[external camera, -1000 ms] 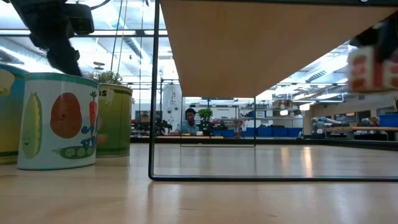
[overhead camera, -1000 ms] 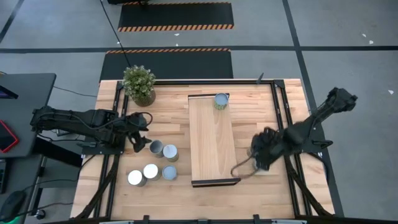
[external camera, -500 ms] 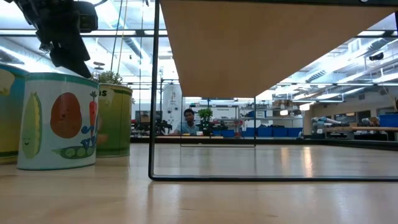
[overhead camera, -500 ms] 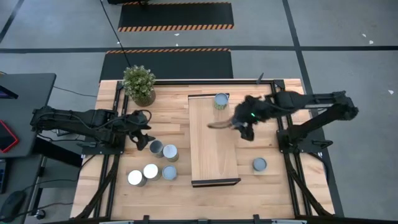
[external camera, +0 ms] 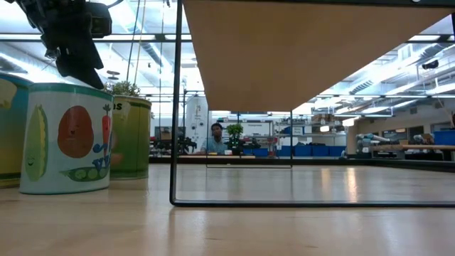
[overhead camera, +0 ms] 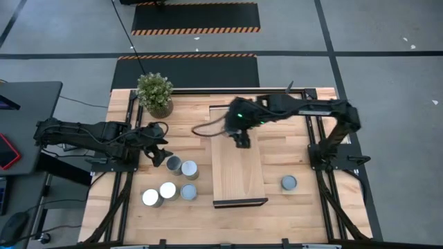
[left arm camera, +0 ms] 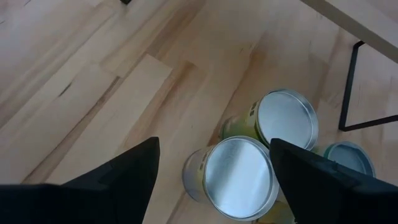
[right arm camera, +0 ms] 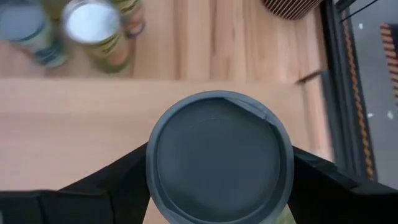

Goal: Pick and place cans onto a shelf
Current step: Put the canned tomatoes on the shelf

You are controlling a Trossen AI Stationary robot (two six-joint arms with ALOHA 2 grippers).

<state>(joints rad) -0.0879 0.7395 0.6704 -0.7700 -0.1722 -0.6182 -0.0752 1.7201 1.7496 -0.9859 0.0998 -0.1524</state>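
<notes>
My right gripper (overhead camera: 241, 136) is over the far end of the raised light-wood shelf (overhead camera: 239, 173), shut on a can with a dark grey top (right arm camera: 219, 155). My left gripper (overhead camera: 158, 146) is open above the left group of cans. In the left wrist view its fingers stand either side of a silver-topped can (left arm camera: 241, 177) without touching it. That can stands next to another (left arm camera: 287, 118). Three more cans (overhead camera: 168, 191) stand nearer the front. One can (overhead camera: 288, 182) stands on the table right of the shelf. My right gripper pinches the can's round side wall (right arm camera: 152, 186) between its two fingers (right arm camera: 106, 190), which come from above and point down. The can stays upright, top up, over the shelf board (right arm camera: 81, 124). I cannot tell whether its base touches the board.
A potted green plant (overhead camera: 154, 93) stands at the far left corner. The shelf rests on a thin black wire frame (external camera: 175, 142), with open space beneath it. Black rails (overhead camera: 315, 131) run along both table sides. A person sits far off in the room (external camera: 217, 139).
My right gripper has carried a can up from the table's right side, near the front, toward the far edge and then left over the shelf's far end. A second can stays on the table where it was. My left gripper has shifted slightly above the left cans.
</notes>
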